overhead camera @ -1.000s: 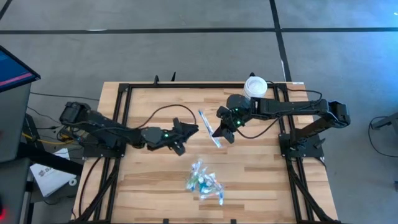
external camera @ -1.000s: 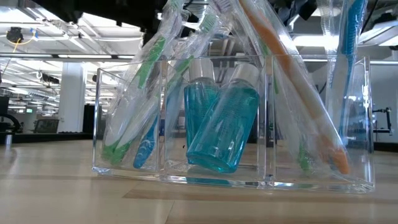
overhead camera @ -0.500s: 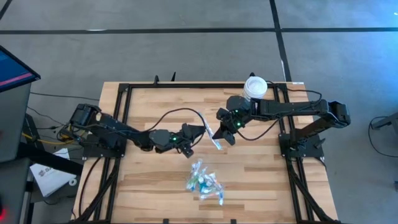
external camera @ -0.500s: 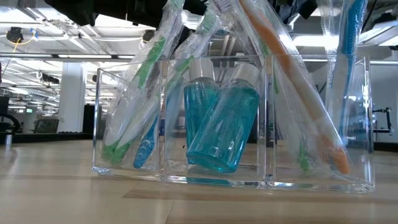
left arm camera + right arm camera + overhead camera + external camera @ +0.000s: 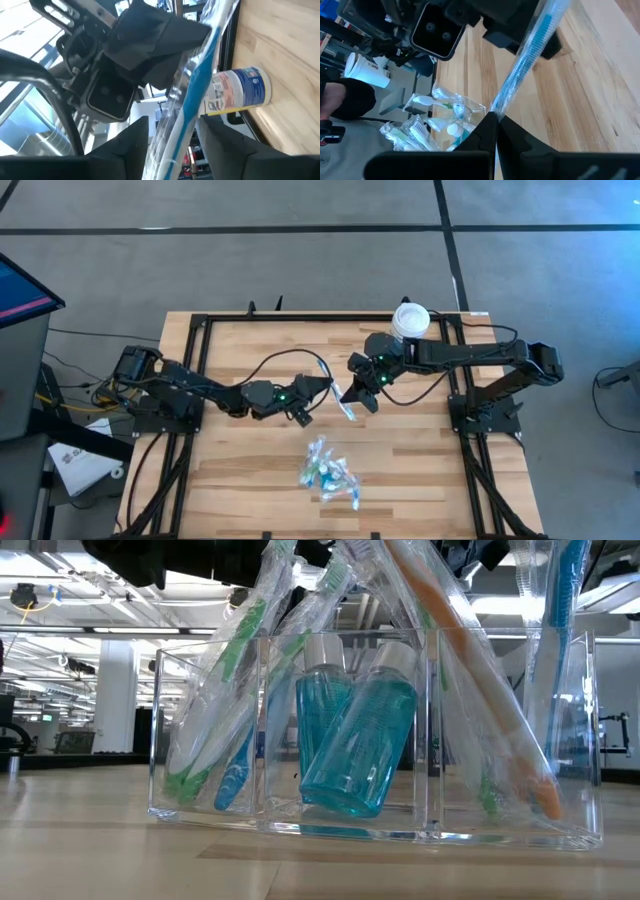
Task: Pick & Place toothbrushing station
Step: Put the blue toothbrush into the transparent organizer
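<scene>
My right gripper [image 5: 357,396] is shut on a blue toothbrush [image 5: 336,386] in a clear wrapper and holds it above the table's middle. My left gripper [image 5: 318,388] has reached in from the left. In the left wrist view its fingers [image 5: 132,145] stand open on either side of the toothbrush [image 5: 197,92]; whether they touch it, I cannot tell. The clear tray [image 5: 328,472] stands on the table nearer the front edge. It holds several wrapped toothbrushes [image 5: 235,690] and teal bottles [image 5: 355,745] leaning inside its compartments. My right gripper pinches one end of the toothbrush's clear wrapper [image 5: 501,106] between its two shut fingers. The toothbrush runs on from the fingers, away from them, toward my left gripper. It is lifted clear of the table and slants over it.
A white tub with a blue label [image 5: 410,318] stands at the table's far edge, close behind my right arm; it also shows in the left wrist view [image 5: 240,92]. Black frame rails [image 5: 195,380] run along the table's sides. Bare wood lies around the tray.
My left gripper has moved toward the table's right, up to the toothbrush held by my right gripper, and has rolled about its own axis. Its fingers now stand on either side of the toothbrush. The toothbrush and my right gripper have kept still.
</scene>
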Motion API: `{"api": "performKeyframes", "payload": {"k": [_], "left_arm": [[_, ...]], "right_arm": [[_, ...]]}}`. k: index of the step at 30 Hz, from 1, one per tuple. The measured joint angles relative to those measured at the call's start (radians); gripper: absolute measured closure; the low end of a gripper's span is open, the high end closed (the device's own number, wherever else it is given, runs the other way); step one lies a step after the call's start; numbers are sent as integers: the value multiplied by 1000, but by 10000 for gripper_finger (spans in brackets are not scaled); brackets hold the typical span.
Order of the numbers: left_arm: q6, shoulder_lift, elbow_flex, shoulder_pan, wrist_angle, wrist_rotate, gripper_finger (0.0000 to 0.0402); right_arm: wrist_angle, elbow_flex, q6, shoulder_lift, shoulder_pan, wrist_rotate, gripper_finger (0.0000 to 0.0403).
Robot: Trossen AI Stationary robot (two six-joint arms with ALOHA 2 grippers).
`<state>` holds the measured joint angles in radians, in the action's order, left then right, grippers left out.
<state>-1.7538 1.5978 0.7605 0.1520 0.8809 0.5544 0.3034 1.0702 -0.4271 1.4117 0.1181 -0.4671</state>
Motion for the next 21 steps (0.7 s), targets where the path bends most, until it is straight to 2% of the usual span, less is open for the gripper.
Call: {"api": "performKeyframes", "payload": {"k": [10,21], "left_arm": [[-4,5,23,-46,7,-37,252],[0,12,48,-47,3,-66,259]], "right_arm": [[-6,0,8,0,0,0,403],[-9,0,8,0,0,0,403]]}}
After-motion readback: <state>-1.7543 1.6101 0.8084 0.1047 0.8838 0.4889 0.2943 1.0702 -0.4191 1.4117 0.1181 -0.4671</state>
